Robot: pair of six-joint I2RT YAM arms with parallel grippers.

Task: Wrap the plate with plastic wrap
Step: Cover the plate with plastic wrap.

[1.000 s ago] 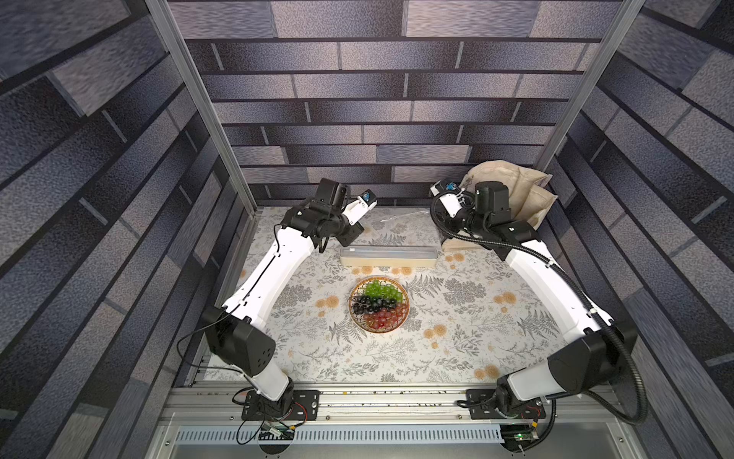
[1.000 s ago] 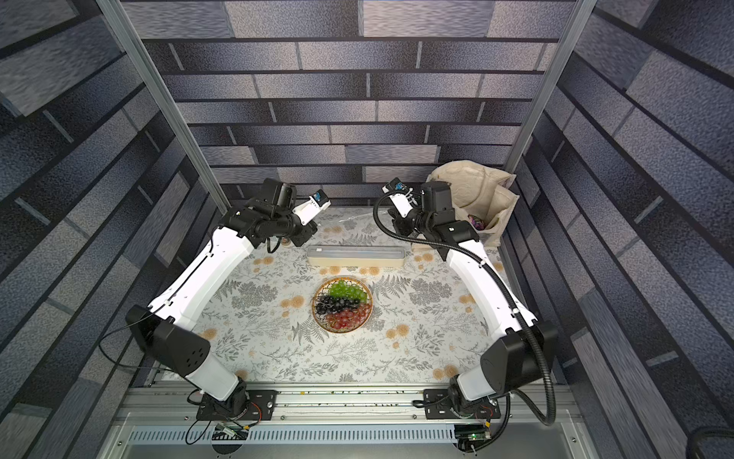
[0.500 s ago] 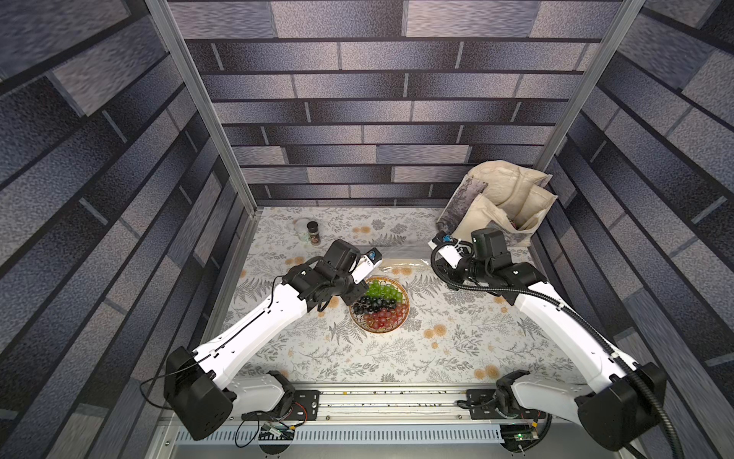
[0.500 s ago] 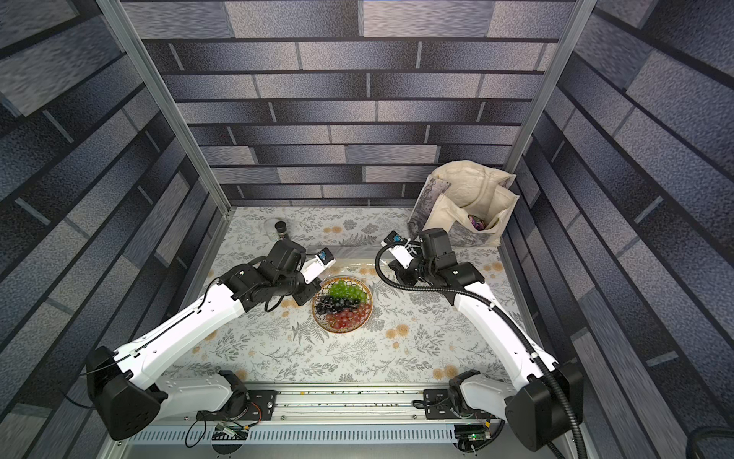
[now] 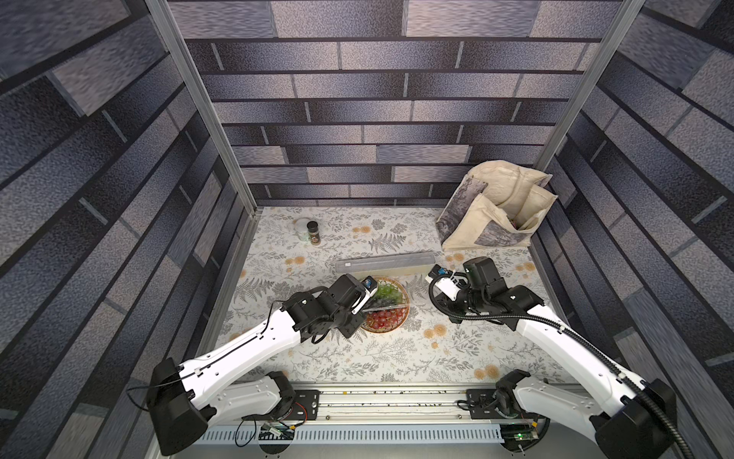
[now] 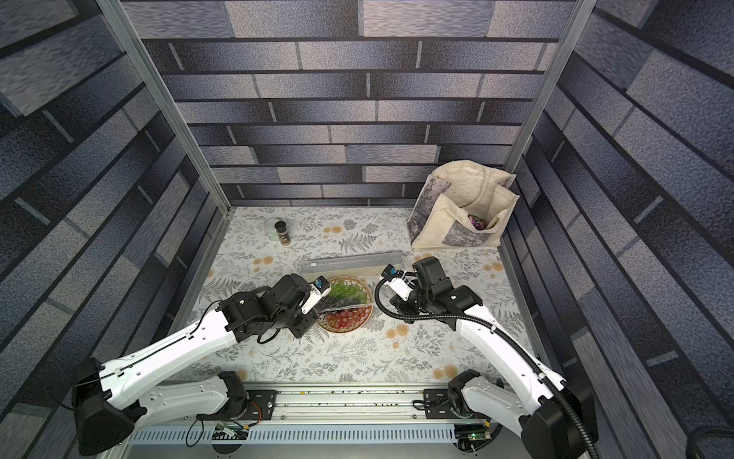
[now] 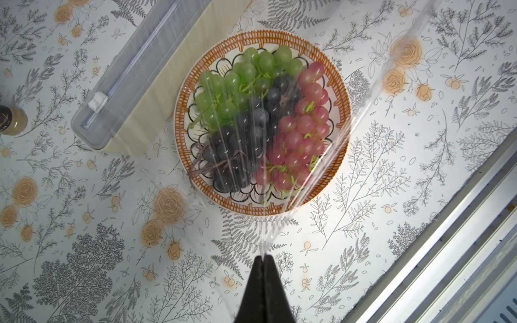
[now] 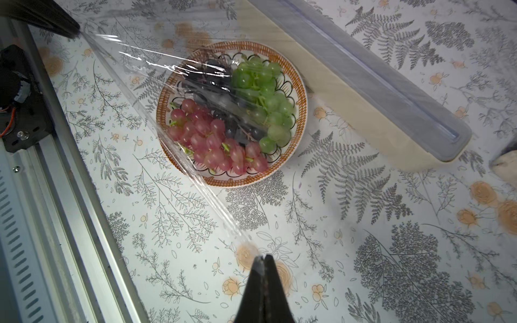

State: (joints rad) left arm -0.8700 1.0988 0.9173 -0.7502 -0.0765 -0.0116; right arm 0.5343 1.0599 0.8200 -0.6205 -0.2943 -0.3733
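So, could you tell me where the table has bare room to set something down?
Free: tablecloth between plate and front rail; also between jars and cloth bag. Crowded: around the plate, with box, stretched plastic wrap, left claw and right claw gripping it.

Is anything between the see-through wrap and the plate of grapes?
Nothing visible is. The thin clear plastic wrap, pinched by the left gripper and right gripper, stretches above the round wicker-look plate; only its grapes lie beneath.
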